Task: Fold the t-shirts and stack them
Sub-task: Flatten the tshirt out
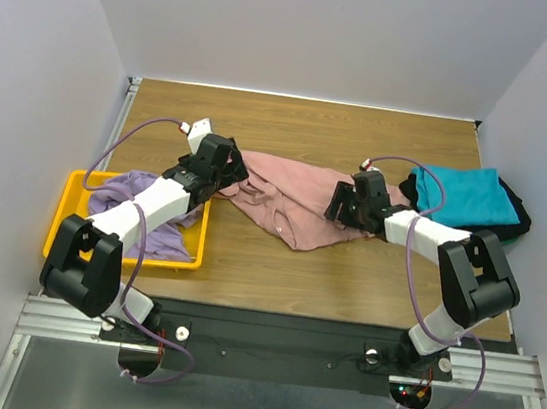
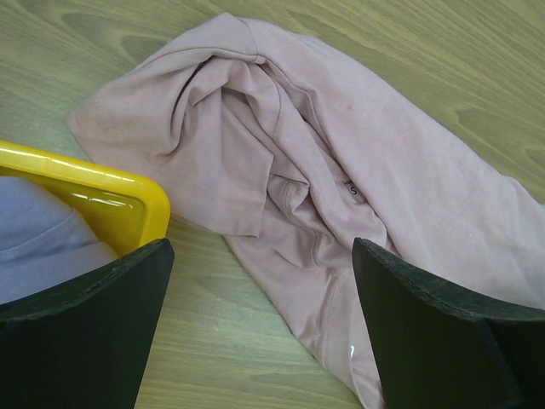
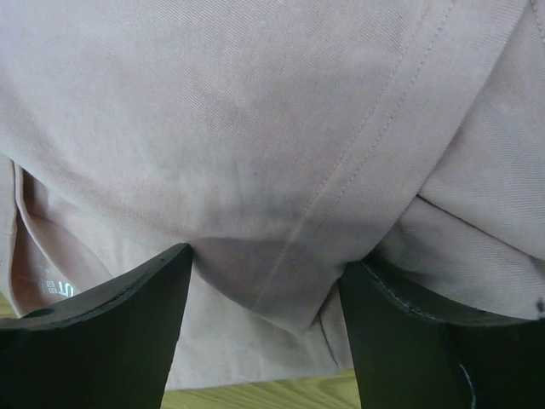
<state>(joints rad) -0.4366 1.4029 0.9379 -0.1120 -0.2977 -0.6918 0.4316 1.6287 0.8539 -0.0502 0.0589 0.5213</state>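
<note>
Wood table [image 1: 363,136] — 1 pink tee [image 1: 284,201], crumpled; left gripper [image 2: 260,256] spread empty at its edge, right gripper [image 3: 264,264] spread over it.

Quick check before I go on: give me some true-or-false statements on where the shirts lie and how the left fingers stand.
1. The pink t-shirt lies crumpled on the table. True.
2. The teal t-shirt lies folded on the black t-shirt. True.
3. The lavender t-shirt is stacked on the teal t-shirt. False: it lies in the yellow bin.
4. The left fingers are shut on the pink t-shirt. False: they stand apart, holding nothing.
</note>
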